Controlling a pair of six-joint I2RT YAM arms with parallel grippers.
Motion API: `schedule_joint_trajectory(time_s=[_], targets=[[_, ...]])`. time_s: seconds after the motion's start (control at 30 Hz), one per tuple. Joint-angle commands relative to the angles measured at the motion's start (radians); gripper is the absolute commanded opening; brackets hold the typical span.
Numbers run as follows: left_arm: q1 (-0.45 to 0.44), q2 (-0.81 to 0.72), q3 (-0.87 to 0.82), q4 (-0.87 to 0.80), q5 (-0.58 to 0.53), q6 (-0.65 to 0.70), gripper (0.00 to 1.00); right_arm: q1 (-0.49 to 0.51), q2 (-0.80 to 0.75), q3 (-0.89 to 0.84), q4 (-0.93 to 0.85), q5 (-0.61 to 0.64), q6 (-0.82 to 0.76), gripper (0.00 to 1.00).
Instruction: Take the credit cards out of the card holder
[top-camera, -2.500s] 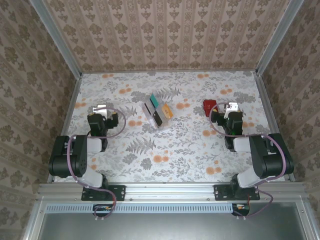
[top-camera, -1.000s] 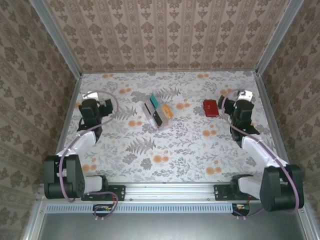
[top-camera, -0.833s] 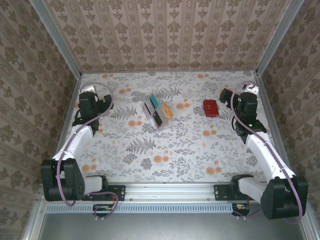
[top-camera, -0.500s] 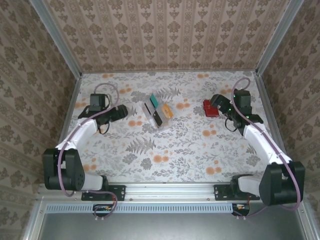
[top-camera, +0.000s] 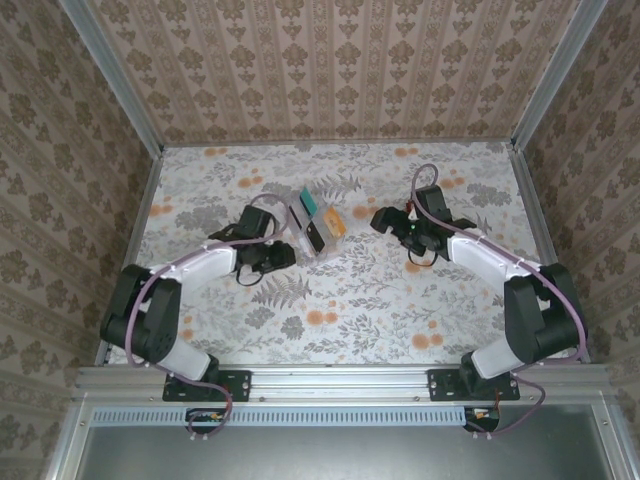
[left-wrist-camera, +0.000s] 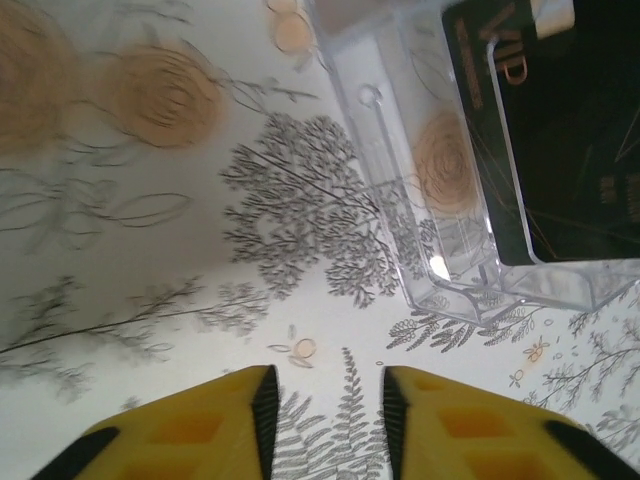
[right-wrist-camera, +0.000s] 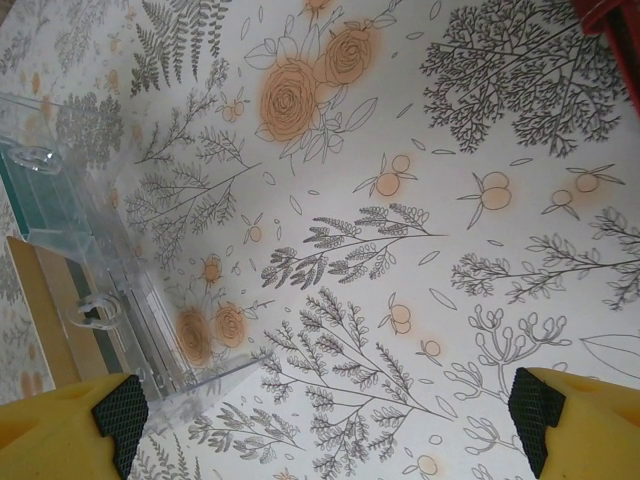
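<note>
Right end effector (right-wrist-camera: 328, 410) gapes, likely readying for the wallet (right-wrist-camera: 615, 20); left end effector (left-wrist-camera: 330, 400), narrowed but empty, faces the rack (left-wrist-camera: 440, 250).

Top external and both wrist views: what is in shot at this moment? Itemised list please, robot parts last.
card holder: one, red, corner showing at the top right edge of the right wrist view
card rack: one, clear plastic, mid-table
teal card: one, teal, in the rack
orange card: one, orange, in the rack
black card: one, black, in the rack
table: one, white floral cloth
left claw: one, yellow, black pads, partly open, empty, left of the rack
right claw: one, yellow, black pads, wide open, empty, right of the rack
</note>
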Motion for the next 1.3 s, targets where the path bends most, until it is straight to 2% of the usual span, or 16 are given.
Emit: schedule_joint_trajectory(time_s=[0.0,0.1,0.23,0.73,0.9,1.07,1.13,1.27], targets=[[-0.044,0.052,-0.002,0.082,0.035,-0.07,0.28,0.0,0.008,0.045,-0.009,0.008,0.014,0.96],[-0.068,0.095,0.019,0.101,0.038,-0.081,0.18,0.001,0.009,0.054,-0.034,0.035,0.001,0.96],[-0.076,0.136,0.032,0.115,0.037,-0.087,0.12,0.0,0.011,0.058,-0.047,0.047,-0.008,0.96],[-0.084,0.268,0.152,0.184,0.076,-0.087,0.08,-0.003,0.033,0.057,-0.076,0.101,-0.026,0.96],[-0.092,0.339,0.233,0.218,0.117,-0.09,0.08,-0.036,0.068,0.118,-0.203,0.22,-0.074,0.96],[-0.095,0.371,0.293,0.202,0.105,-0.079,0.1,-0.085,0.127,0.182,-0.262,0.327,-0.157,0.96],[-0.095,0.374,0.295,0.198,0.105,-0.081,0.13,-0.096,0.174,0.222,-0.271,0.371,-0.197,0.96],[-0.095,0.344,0.274,0.196,0.091,-0.086,0.27,-0.125,0.312,0.339,-0.301,0.414,-0.272,0.94]])
